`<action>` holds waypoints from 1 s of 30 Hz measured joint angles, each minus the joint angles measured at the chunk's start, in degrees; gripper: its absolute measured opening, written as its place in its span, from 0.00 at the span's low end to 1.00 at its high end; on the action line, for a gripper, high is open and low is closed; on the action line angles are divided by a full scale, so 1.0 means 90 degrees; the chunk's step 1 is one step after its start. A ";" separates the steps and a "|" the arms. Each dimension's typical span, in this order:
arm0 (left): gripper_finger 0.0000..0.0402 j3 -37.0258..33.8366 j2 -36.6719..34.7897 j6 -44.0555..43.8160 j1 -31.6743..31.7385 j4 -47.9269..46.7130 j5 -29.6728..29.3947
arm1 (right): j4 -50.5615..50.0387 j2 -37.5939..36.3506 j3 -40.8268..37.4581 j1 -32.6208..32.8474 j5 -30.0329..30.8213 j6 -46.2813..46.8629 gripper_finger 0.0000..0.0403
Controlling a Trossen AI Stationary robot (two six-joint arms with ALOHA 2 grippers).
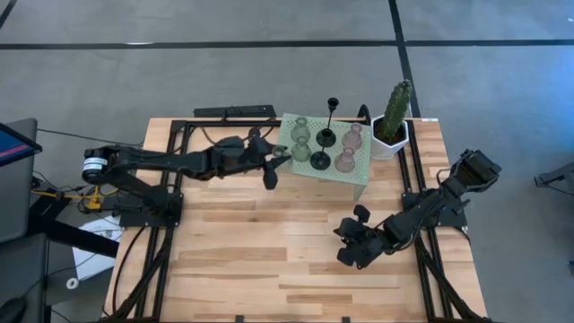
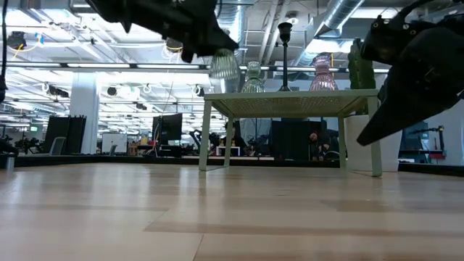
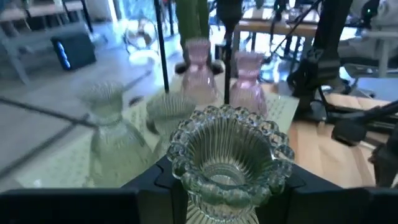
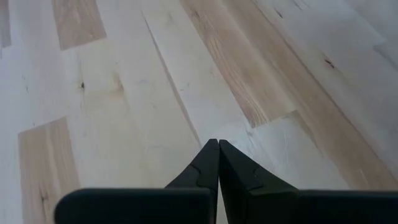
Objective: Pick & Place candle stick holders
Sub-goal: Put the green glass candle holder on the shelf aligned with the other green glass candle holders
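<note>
The left gripper (image 1: 280, 160), a little left of centre in the upper half of the high view, is closed around a clear greenish glass holder (image 3: 229, 158); the left wrist view shows the ribbed cup with its beaded rim between the two dark fingers, and the low view shows it hanging in the air, just beside the left edge of the mint-green mesh stand (image 1: 357, 172) and clearly above the level of its top.

On the stand, in the upper centre of the high view, there are six more holders: two greenish ones (image 1: 301, 133) at the left side, two pink ones (image 1: 352, 136) at the right side, and two tall thin black stems (image 1: 331, 115) on round bases between them.

The task seems to be in its middle or later part; whether the held holder is going onto the stand or coming off it cannot be told.

The right gripper (image 4: 217, 163), in the lower right of the high view, rests with its fingers pressed together low over the bare wooden table (image 1: 233, 251).

No brand, label or readable writing shows on anything.
</note>
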 joint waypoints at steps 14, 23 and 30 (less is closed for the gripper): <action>0.31 0.0349 0.0922 -0.0376 0.0370 0.0006 0.0394 | -0.0042 0.0000 0.0002 0.0212 0.0242 0.0058 0.00; 0.31 0.0351 0.0959 -0.0395 0.0482 0.0041 0.0382 | -0.0044 0.0000 0.0002 0.0205 0.0245 0.0031 0.00; 0.34 0.0351 0.0959 -0.0394 0.0542 0.0046 0.0375 | -0.0046 0.0001 0.0002 0.0205 0.0245 0.0024 0.00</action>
